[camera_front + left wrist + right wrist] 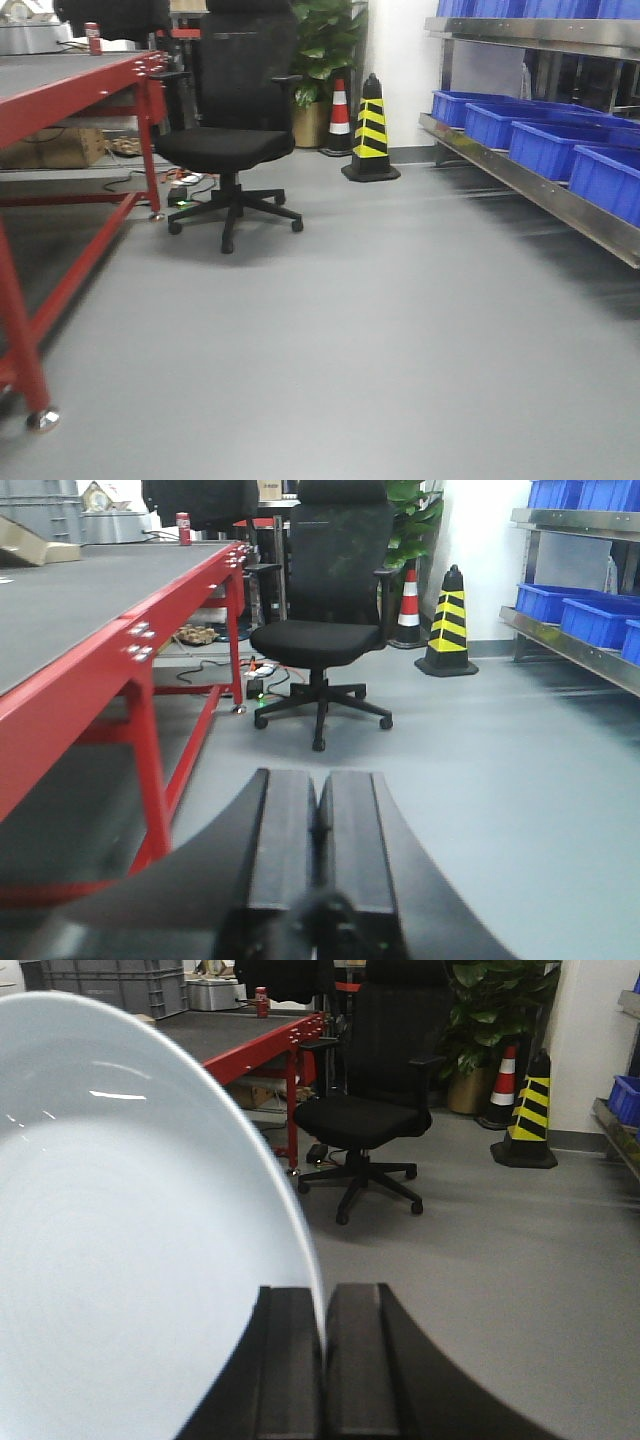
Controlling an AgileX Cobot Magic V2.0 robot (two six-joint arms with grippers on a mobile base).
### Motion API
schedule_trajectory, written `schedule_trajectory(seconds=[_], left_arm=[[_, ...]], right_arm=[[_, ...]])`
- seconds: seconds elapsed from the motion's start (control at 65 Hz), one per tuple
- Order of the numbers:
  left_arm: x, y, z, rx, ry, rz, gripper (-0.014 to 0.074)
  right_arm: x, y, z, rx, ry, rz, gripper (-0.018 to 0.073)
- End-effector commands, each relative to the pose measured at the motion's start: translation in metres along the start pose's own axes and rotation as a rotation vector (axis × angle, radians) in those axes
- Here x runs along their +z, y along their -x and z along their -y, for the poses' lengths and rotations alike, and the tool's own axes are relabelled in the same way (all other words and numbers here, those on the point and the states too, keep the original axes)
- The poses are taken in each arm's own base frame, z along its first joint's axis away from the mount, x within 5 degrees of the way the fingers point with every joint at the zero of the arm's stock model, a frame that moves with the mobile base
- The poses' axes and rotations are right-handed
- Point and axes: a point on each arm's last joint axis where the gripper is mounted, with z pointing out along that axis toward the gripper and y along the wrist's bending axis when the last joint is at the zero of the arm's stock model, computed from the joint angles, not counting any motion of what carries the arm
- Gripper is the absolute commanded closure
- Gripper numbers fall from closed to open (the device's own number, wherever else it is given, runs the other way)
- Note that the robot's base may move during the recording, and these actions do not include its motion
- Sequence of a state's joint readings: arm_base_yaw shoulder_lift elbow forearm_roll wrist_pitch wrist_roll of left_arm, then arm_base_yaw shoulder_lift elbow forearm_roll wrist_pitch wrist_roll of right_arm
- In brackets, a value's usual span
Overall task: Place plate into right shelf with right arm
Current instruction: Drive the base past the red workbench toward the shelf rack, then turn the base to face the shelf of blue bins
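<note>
Right gripper (323,1335) has its fingers pinched tight on the rim of the white plate (130,1240), which stands on edge and fills the wrist view left of the black office chair (375,1080) (nothing else touching it that I can see). Left gripper (320,820) is squeezed together with nothing between its fingers. The right shelf (540,195) with its blue bins (545,145) sits off to the chair's right in the front view, just past the striped cone (370,125).

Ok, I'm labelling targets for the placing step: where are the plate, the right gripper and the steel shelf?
white plate (130,1260), right wrist view, on its glossy face.
right gripper (324,1300), right wrist view, between its fingertips.
steel shelf (530,35), front view, on its upper rail.
</note>
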State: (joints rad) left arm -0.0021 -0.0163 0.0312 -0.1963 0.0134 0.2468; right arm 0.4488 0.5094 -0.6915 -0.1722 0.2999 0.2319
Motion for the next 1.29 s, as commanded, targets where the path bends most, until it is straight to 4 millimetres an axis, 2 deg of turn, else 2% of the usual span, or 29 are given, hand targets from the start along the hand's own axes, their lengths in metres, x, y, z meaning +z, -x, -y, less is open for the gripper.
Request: schedule_trajectory(seconds=[0.0,1.277], left_arm=[[-0.0009,0.0051,-0.0015,-0.005,0.015,0.087,0.0643],[-0.0009,0.0044,-0.0012,-0.006,0.01,0.084,0.0643]], right_arm=[[-0.0029,0.0173,-0.0021,-0.018,0.019,0.123,0.0505],[-0.0022,0.0164,-0.0019,-0.018,0.017,0.112,0.0505]])
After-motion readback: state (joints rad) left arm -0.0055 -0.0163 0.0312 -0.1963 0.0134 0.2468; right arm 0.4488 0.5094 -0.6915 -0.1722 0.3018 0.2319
